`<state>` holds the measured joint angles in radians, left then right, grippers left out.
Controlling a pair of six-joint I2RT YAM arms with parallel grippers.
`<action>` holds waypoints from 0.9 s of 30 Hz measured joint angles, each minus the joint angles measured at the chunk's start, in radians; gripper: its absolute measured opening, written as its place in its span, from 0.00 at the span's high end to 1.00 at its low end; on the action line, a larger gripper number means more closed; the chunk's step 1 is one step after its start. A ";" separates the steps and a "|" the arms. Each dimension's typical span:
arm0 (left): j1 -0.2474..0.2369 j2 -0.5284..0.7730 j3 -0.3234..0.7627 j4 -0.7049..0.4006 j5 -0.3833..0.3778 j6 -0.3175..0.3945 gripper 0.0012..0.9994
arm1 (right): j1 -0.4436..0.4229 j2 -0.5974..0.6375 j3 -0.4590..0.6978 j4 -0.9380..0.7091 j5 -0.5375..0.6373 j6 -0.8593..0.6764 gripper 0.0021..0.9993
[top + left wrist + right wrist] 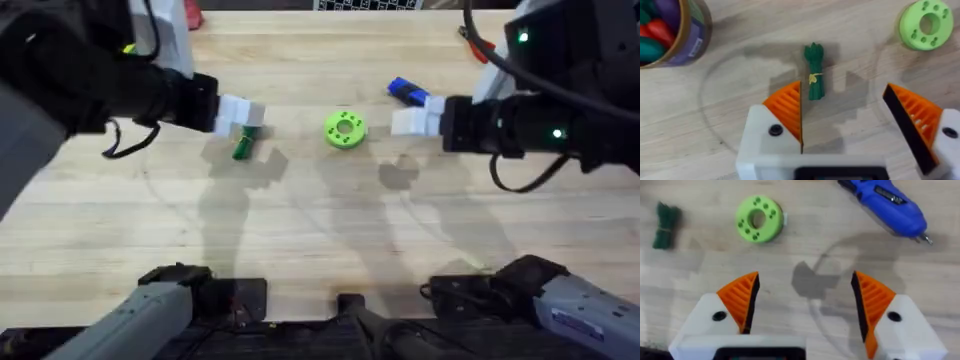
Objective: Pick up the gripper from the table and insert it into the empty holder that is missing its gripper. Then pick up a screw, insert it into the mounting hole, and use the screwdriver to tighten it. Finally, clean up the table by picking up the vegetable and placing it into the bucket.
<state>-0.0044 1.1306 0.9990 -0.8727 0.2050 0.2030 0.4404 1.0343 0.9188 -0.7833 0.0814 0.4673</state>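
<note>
Overhead view: the two arms are reaching in from either side over the wooden desk (pixel 320 250), the left claw (pixel 243 122) hanging right over the vegetable (pixel 241 147) and the right claw (pixel 405 122) hanging beside the green disc (pixel 345 129), with the screwdriver (pixel 407 92) lying just behind it. Judging from this layout, the cleanup step is the one in hand and is not yet done, since the vegetable is lying on the desk rather than in the bucket; whether the earlier insertion and screw steps are finished cannot be told here. Left wrist view: the left claw (pixel 845 120) is standing wide, its orange ribbed fingers (pixel 787 107) empty, with the vegetable (pixel 814 77) lying on the wood just beyond them, nearer one finger than the other. The bucket (pixel 687 37) is sitting off to one corner, coloured toys inside it, well apart from the vegetable. The green disc (pixel 926 24) is resting at the opposite corner. Right wrist view: the right claw (pixel 805 302) is also spread wide and holding nothing, hovering over bare wood. Beyond it, the screwdriver (pixel 887 205) is lying tilted, the green disc (pixel 759 219) is sitting near the middle, and the vegetable (pixel 665 225) is lying far off.
</note>
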 joint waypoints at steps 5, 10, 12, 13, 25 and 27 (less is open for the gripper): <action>0.000 0.150 0.034 -0.005 -0.035 -0.012 0.01 | 0.000 -0.008 -0.008 -0.073 0.000 -0.058 0.01; -0.002 0.320 0.051 -0.004 -0.061 -0.029 0.01 | 0.000 -0.008 -0.010 -0.095 0.000 -0.106 0.01; -0.010 0.400 0.073 -0.024 -0.073 -0.032 0.01 | 0.000 -0.008 -0.010 -0.096 0.000 -0.114 0.01; -0.017 0.435 0.087 -0.034 -0.079 -0.032 0.01 | 0.000 -0.008 -0.010 -0.096 0.000 -0.117 0.01; -0.070 0.643 0.173 -0.071 -0.140 -0.036 0.16 | 0.000 -0.008 -0.011 -0.096 0.000 -0.131 0.01; -0.072 0.644 0.173 -0.070 -0.152 -0.040 0.30 | 0.000 -0.008 -0.011 -0.097 0.000 -0.132 0.01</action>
<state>-0.0761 1.7744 1.1725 -0.9431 0.0533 0.1632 0.4404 1.0267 0.9077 -0.8799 0.0814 0.3355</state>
